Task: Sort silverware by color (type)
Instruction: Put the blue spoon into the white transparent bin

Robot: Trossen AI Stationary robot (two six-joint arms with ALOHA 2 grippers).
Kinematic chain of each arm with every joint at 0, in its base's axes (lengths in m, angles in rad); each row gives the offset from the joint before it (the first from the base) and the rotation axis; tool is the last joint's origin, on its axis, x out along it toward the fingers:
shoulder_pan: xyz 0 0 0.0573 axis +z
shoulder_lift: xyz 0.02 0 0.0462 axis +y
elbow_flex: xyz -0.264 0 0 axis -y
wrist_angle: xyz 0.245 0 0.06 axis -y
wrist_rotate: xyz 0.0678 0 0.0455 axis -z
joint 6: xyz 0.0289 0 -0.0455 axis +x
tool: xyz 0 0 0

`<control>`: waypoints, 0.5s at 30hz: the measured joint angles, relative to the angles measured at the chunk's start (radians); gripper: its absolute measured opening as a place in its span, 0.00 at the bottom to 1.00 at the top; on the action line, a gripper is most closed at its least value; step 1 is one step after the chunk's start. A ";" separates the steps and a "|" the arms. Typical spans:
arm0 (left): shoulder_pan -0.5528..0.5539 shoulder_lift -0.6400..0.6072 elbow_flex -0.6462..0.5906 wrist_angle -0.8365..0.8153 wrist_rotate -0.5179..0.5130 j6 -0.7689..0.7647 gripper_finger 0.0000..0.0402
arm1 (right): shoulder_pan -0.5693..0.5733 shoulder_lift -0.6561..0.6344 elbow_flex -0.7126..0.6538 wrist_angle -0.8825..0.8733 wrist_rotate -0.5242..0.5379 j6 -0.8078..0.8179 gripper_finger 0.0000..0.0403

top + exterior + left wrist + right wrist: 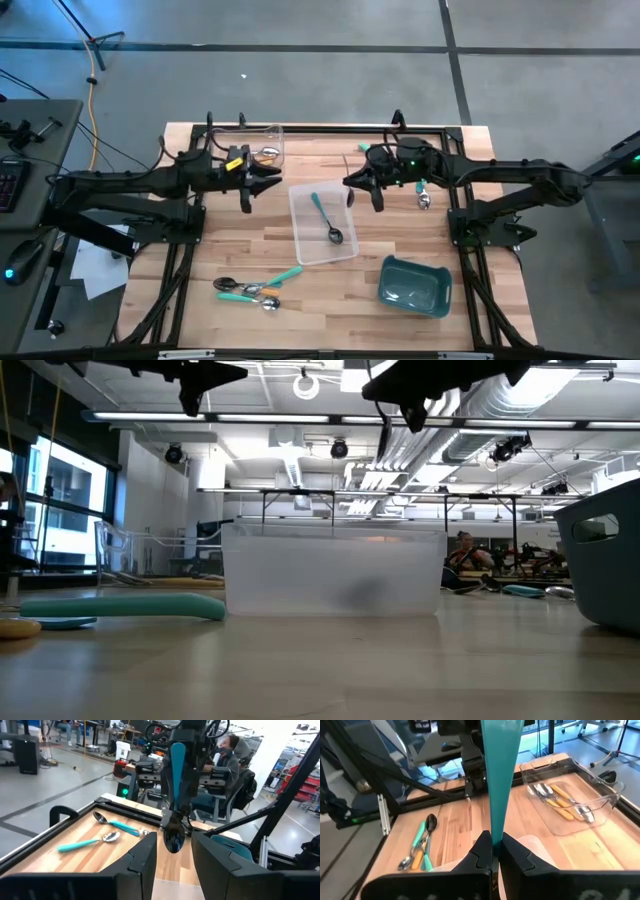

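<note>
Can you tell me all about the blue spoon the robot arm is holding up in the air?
The teal-blue spoon has a slim, flat handle that looks like plastic and a shiny metal bowl. It hangs nearly upright, bowl downward, above the wooden table, touching nothing below. The right pincer is shut on its handle. The left pincer is partly open, well to the left of the spoon and not touching it.

The teal spoon (501, 775) runs off the right wrist view's top edge, its bowl unseen there. The person (462, 555) in the low view's background is too small to make out.
</note>
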 joint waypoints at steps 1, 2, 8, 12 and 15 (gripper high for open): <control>-0.005 0.000 0.000 -0.002 -0.007 0.005 0.28 | 0.000 -0.005 -0.011 0.012 0.000 0.007 0.00; -0.011 0.000 -0.003 0.003 -0.016 0.010 0.28 | 0.000 -0.007 -0.017 0.019 0.000 0.017 0.00; -0.029 0.002 -0.168 0.281 -0.124 -0.050 0.28 | 0.016 -0.007 -0.020 0.036 0.000 0.022 0.00; -0.029 0.000 -0.207 0.398 -0.129 -0.079 0.28 | 0.022 -0.007 -0.020 0.036 0.000 0.024 0.00; -0.029 0.000 -0.207 0.398 -0.114 -0.065 0.28 | 0.022 -0.007 -0.020 0.036 0.000 0.032 0.00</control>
